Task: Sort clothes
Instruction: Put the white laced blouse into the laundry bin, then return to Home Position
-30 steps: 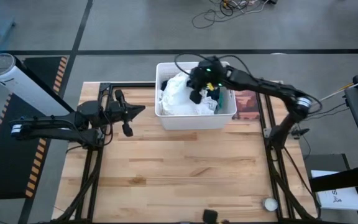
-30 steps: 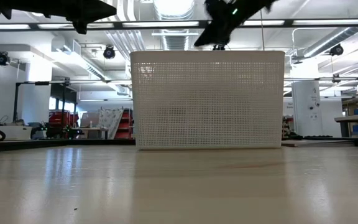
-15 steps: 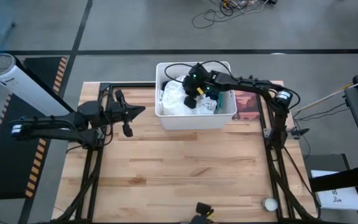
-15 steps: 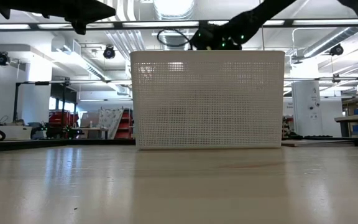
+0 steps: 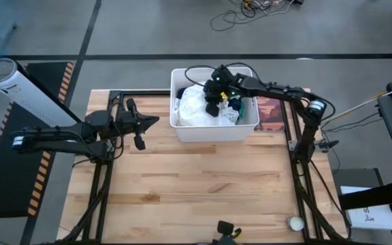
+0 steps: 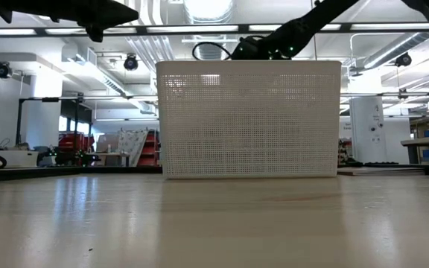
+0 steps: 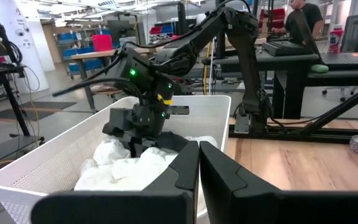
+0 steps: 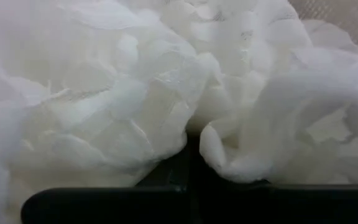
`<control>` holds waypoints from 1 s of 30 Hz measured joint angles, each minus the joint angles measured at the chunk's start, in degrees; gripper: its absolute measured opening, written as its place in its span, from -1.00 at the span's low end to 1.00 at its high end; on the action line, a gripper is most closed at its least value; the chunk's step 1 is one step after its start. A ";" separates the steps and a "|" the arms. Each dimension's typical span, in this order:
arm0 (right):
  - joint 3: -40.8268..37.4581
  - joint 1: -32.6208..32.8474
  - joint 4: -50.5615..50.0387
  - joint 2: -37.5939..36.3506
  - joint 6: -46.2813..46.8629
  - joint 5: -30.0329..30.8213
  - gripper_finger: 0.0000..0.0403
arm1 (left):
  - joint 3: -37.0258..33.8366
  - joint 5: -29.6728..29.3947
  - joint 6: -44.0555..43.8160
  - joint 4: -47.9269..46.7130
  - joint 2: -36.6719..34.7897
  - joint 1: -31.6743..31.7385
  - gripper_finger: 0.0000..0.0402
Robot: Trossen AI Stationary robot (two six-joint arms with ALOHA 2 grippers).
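Worktop (image 5: 196,177): pale wooden boards, bare in front of the basket; sorted pieces could be laid out here, well apart from each other.
Basket (image 5: 213,131): white perforated plastic, standing at the far middle of the worktop; its walls hide the contents from the low view, so judge the pick from above.
Clothes: all heaped inside the basket; a white garment (image 5: 194,107) lies on top, with a teal garment (image 5: 237,106) showing at the side nearer the right arm.
Right claw (image 5: 214,103): down in the heap, fingers pressed together, crumpled white fabric bunched against them in its own wrist view; whether a fold is truly pinched cannot be told.
Left claw (image 5: 152,121): fingers pressed together, waiting above the worktop beside the basket, pointing toward it.
Step in hand, as judged: pressing the heaped clothes down in the basket with the right claw shut.
Doing it well: press straight down into the heap, slowly, so neighbouring garments do not trail out or tip the light basket.
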 joint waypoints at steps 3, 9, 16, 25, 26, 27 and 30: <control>0.07 -0.01 -0.63 -1.93 -0.96 0.02 -1.00 | 0.00 0.19 -0.01 0.00 0.00 0.00 -1.00; 0.11 0.01 -1.40 -7.46 -1.57 -0.38 -1.00 | 0.00 0.20 -0.02 -0.02 0.00 -0.02 -1.00; 0.08 1.12 -0.90 -15.44 -4.87 -0.41 -1.00 | 0.00 0.59 0.10 -0.35 0.00 -0.04 -1.00; -6.30 2.82 1.27 -28.77 -8.00 -5.30 -1.00 | -1.14 0.63 0.40 -0.24 -0.36 -1.61 -1.00; -8.51 3.08 2.76 -31.07 -8.11 -5.50 -1.00 | -1.59 0.63 0.42 -0.17 -0.42 -2.08 -1.00; -10.96 3.36 4.42 -33.48 -7.92 -5.57 -1.00 | -2.20 0.61 0.42 0.47 -0.44 -2.63 -1.00; -19.38 3.99 9.02 -41.34 -7.07 -5.48 -1.00 | -5.17 0.59 0.44 3.17 -1.04 -3.91 -1.00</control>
